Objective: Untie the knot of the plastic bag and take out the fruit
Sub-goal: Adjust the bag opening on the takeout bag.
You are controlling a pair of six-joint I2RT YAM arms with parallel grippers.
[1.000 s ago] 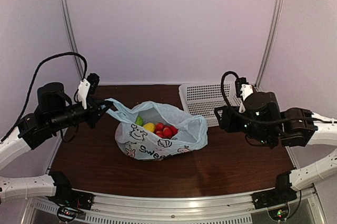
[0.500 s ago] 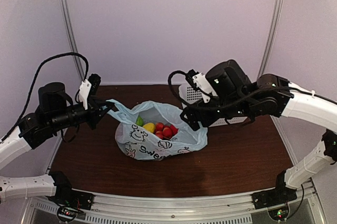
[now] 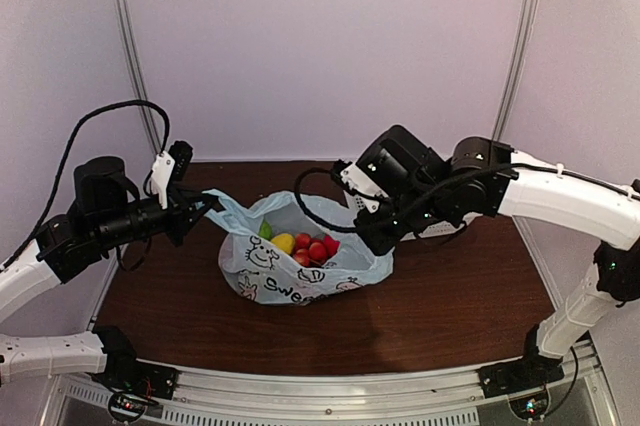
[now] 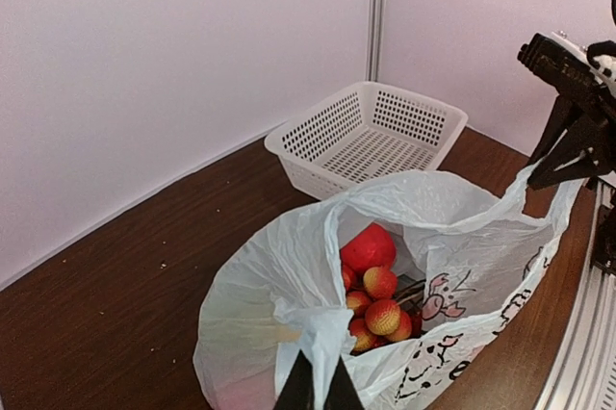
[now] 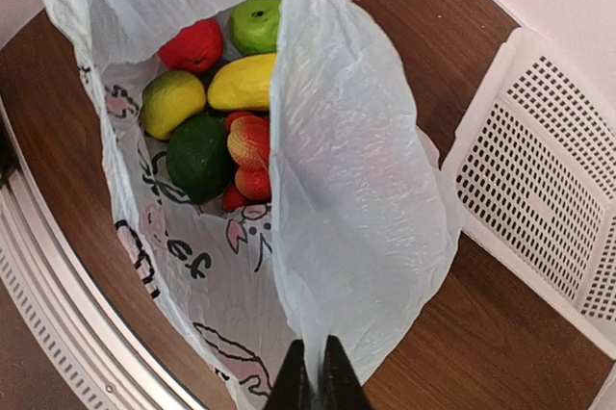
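The pale blue plastic bag (image 3: pixel 300 264) lies on the table with its mouth pulled open; no knot shows. Inside it lies the fruit (image 3: pixel 305 244): a red cluster (image 5: pixel 248 155), a yellow banana (image 5: pixel 243 83), a lemon (image 5: pixel 171 102), a green apple (image 5: pixel 256 23) and a red apple (image 4: pixel 369 246). My left gripper (image 3: pixel 205 204) is shut on the bag's left handle, which shows pinched between its tips in the left wrist view (image 4: pixel 316 393). My right gripper (image 3: pixel 378 244) is shut on the bag's right edge, a thin fold of plastic between its tips (image 5: pixel 316 386).
A white perforated basket (image 4: pixel 327 126) stands at the back right, just behind the bag and partly under my right arm; it also shows in the right wrist view (image 5: pixel 525 189). Bare dark wood lies in front of the bag. A metal rail (image 3: pixel 330 386) runs along the near edge.
My right arm swung in from the right side to the bag's right edge, and its jaws went from open to shut on the plastic. The left arm and bag held still.
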